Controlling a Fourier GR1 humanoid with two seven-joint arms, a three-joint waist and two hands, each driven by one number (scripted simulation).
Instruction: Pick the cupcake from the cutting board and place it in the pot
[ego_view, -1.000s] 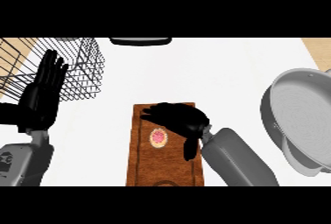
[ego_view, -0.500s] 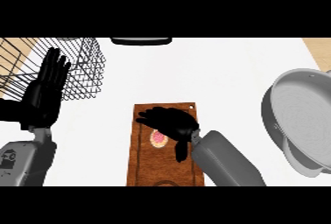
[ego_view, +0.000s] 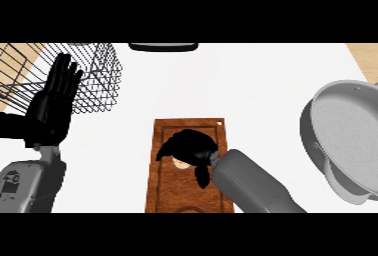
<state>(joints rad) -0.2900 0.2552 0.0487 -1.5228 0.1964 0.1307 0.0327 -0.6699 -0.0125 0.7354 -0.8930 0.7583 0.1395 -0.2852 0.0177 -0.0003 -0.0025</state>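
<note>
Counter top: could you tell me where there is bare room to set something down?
Bare counter lies beyond the cutting board, between wire basket and pot. Crowded: the board's middle, where the right robot hand covers the cupcake.

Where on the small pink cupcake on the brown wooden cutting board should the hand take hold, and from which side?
Probably its round sides, from above: the small pink cupcake sits on the brown wooden cutting board with bare board around it, and the black right hand curls over it from above, hiding most of it.
</note>
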